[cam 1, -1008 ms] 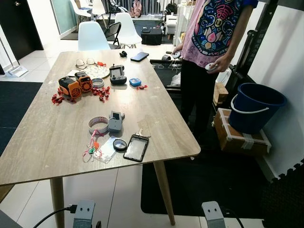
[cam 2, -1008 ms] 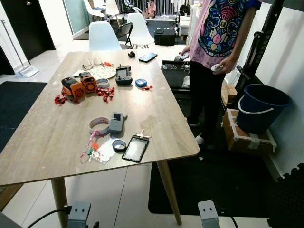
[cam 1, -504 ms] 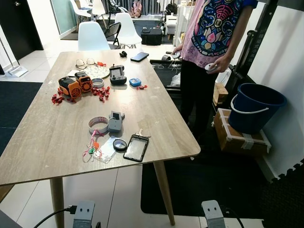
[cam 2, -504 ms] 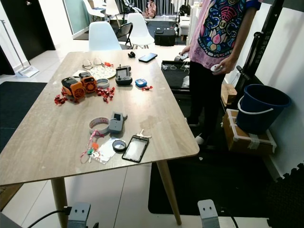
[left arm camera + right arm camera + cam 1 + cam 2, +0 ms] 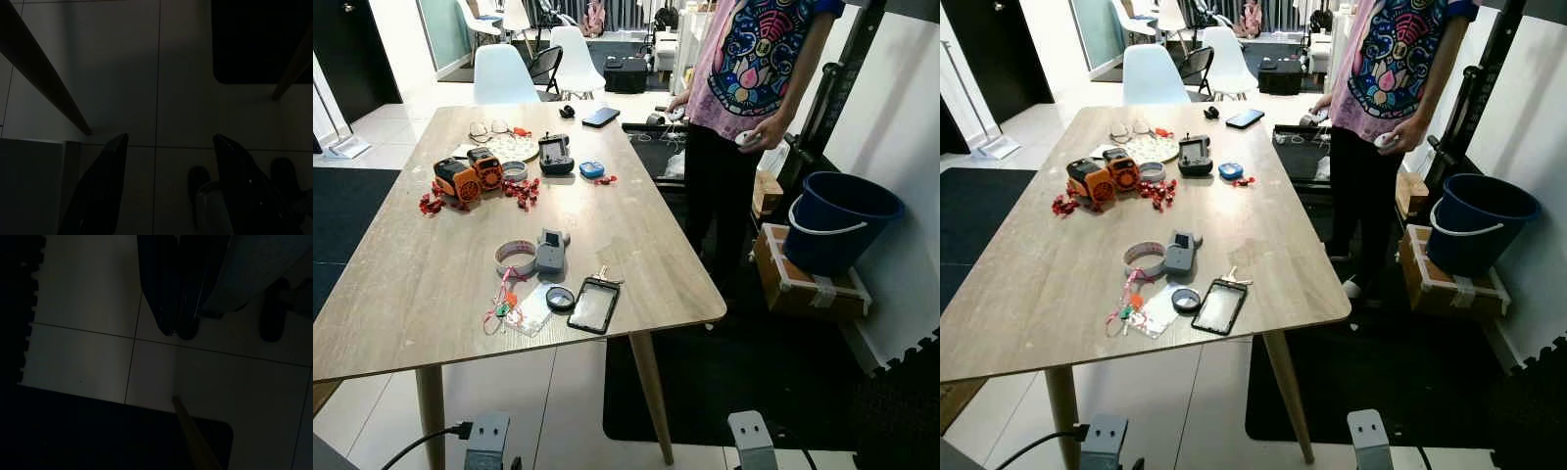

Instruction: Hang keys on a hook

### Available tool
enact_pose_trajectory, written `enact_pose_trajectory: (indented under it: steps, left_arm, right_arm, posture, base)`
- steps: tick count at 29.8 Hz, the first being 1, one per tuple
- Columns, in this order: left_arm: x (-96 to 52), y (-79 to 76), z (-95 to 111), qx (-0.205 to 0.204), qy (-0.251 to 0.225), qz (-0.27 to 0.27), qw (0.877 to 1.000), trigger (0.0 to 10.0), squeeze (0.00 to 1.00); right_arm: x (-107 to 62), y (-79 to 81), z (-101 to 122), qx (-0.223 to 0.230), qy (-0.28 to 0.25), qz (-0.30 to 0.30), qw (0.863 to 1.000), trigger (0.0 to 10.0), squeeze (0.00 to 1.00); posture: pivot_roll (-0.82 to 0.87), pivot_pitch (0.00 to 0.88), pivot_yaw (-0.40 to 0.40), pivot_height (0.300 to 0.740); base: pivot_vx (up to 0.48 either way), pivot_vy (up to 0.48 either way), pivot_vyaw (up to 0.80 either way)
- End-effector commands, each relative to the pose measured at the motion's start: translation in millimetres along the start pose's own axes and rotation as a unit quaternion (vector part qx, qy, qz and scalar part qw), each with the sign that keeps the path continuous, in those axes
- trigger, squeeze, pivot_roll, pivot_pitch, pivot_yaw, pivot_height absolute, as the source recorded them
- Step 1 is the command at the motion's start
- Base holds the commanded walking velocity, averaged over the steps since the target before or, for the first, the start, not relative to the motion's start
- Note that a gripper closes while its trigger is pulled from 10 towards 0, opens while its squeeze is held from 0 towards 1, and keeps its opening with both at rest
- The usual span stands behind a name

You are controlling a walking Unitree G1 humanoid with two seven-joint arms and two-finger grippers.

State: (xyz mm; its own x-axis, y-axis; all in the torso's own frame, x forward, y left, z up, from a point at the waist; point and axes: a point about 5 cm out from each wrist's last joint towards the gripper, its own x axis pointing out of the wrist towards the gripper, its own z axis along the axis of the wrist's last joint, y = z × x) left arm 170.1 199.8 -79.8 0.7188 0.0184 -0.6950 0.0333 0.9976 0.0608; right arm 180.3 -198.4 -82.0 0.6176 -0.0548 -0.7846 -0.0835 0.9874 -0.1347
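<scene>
Near the table (image 5: 636, 235) edge lie the keys (image 5: 603, 275), untouched, within reach, while the left gripper (image 5: 166, 183) hangs spread apart and the right gripper (image 5: 177, 330) pressed closed over floor tiles.

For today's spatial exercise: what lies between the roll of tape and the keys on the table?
In the left eye view, a small grey device sits between the tape roll and the keys.

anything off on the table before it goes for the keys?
Nothing spilled or damaged. The keys lie flat at the top edge of a black card holder near the wooden table's front edge. Red bits are scattered around two orange toys.
</scene>
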Motion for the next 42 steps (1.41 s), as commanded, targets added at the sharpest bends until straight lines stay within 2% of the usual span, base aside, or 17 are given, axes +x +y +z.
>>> enact_pose_trajectory:
  steps: [1, 15, 42]
  left_arm:
    - [0.2, -2.6, -1.2, 0.001, 0.005, -0.003, 1.000, 10.0, 0.00]
    - [-4.0, -0.4, -7.5, 0.002, 0.002, -0.003, 1.000, 10.0, 0.00]
    - [-2.5, 1.1, -6.2, 0.002, 0.010, -0.003, 1.000, 10.0, 0.00]
  right_arm:
    - [0.2, -1.4, 1.1, -0.006, 0.000, 0.001, 1.000, 10.0, 0.00]
    - [-0.2, -1.2, -1.0, -0.006, 0.004, 0.001, 1.000, 10.0, 0.00]
    - [-0.3, -0.7, -1.3, -0.016, 0.004, 0.002, 1.000, 10.0, 0.00]
  posture:
    - [0.02, 0.000, -0.015, 0.740]
    - [0.02, 0.000, -0.014, 0.740]
    - [0.01, 0.000, -0.018, 0.740]
  base:
    - [0.000, 0.000, 0.00]
    - [0.000, 0.000, 0.00]
    - [0.000, 0.000, 0.00]
